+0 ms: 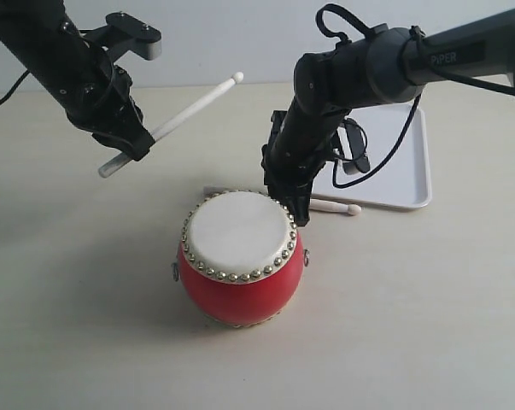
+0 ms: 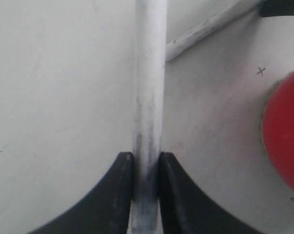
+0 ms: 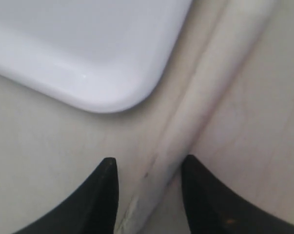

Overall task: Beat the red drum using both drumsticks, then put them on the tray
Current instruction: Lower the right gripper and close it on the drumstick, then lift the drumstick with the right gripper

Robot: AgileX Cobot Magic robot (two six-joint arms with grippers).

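Note:
The red drum (image 1: 241,256) with its cream head stands on the table in the middle; a slice of its red body (image 2: 285,131) shows in the left wrist view. My left gripper (image 1: 133,145) is raised at the left, shut on one drumstick (image 1: 189,111) that points up and to the right; the stick (image 2: 149,97) runs between the black fingers (image 2: 122,195). The second drumstick (image 1: 334,206) lies on the table behind the drum, by the white tray (image 1: 406,171). My right gripper (image 1: 293,205) is low over that stick (image 3: 195,107), open, a fingertip (image 3: 107,180) on either side.
The tray's rounded corner (image 3: 107,92) lies close to the stick on the table. The right arm's cable (image 1: 385,162) hangs over the tray. A small pencilled cross (image 2: 260,71) marks the tabletop near the drum.

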